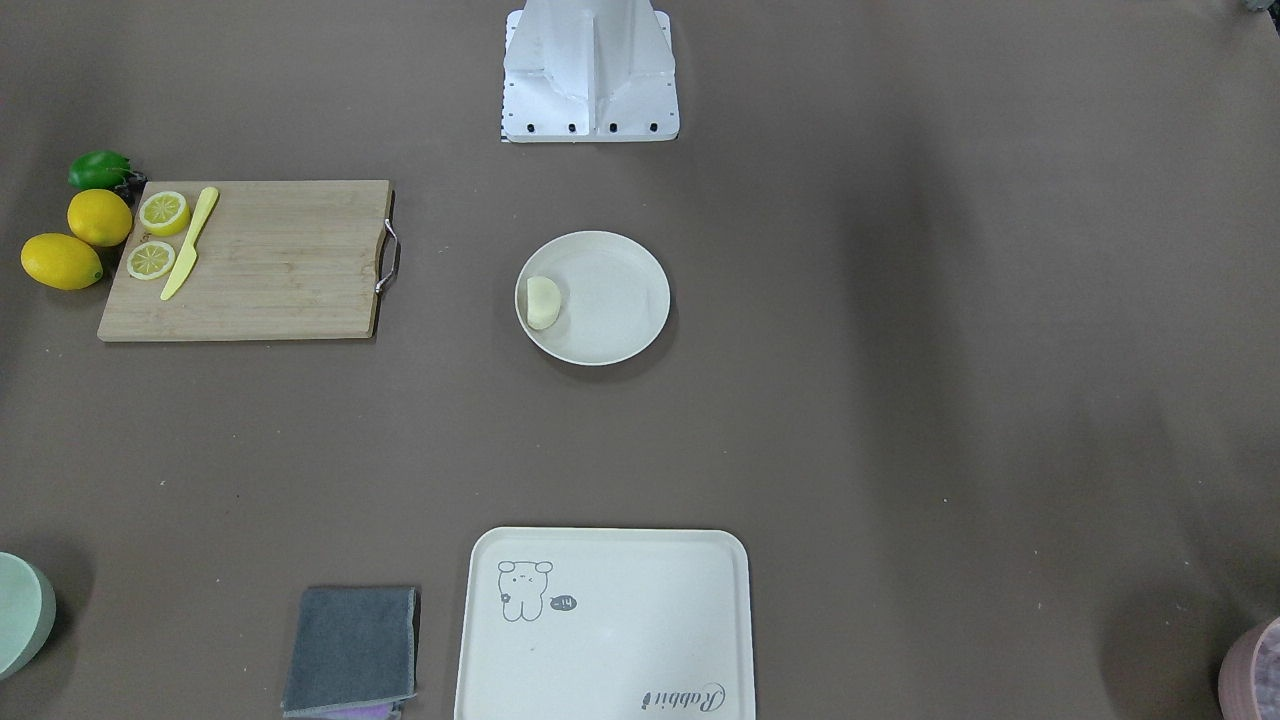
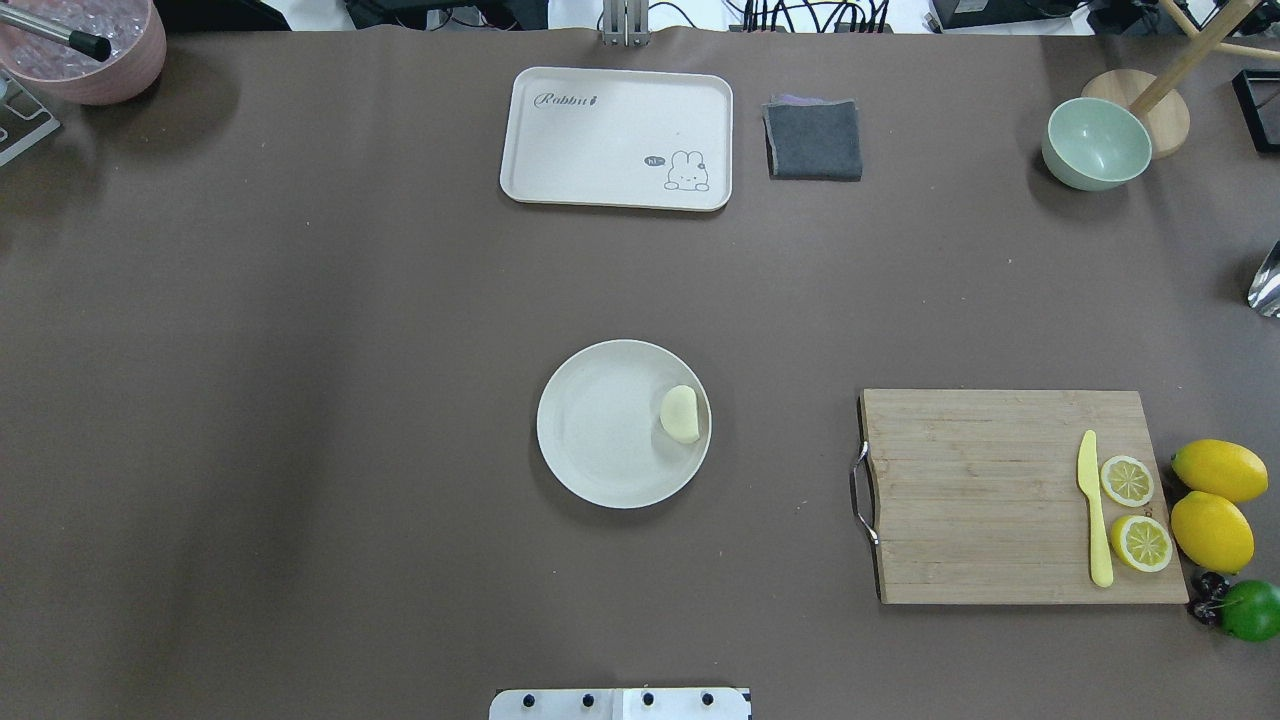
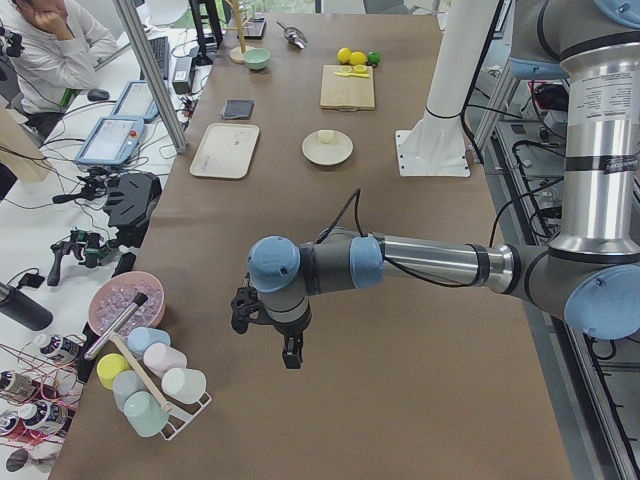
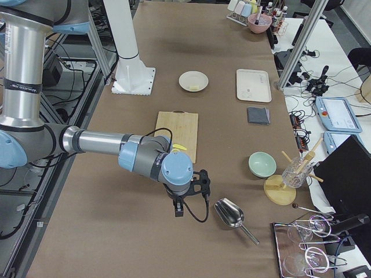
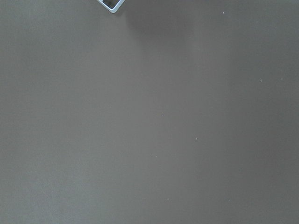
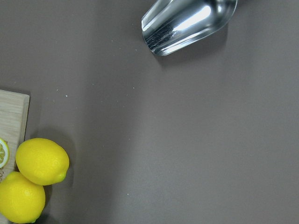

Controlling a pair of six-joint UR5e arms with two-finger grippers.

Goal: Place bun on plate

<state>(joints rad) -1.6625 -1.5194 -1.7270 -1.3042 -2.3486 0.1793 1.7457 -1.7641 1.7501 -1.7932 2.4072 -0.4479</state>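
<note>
The bun, a small pale cream lump with one flat side, lies inside the round off-white plate against the rim on my right side. The front view shows the same bun at the left rim of the plate. Neither arm reaches into those two views. My left gripper hangs over bare table far from the plate, seen only from the left side. My right gripper hangs near a metal scoop, seen only from the right side. I cannot tell whether either is open or shut.
A wooden cutting board with a yellow knife and two lemon slices lies on my right, whole lemons and a lime beside it. A cream tray, grey cloth, green bowl and pink bowl line the far edge.
</note>
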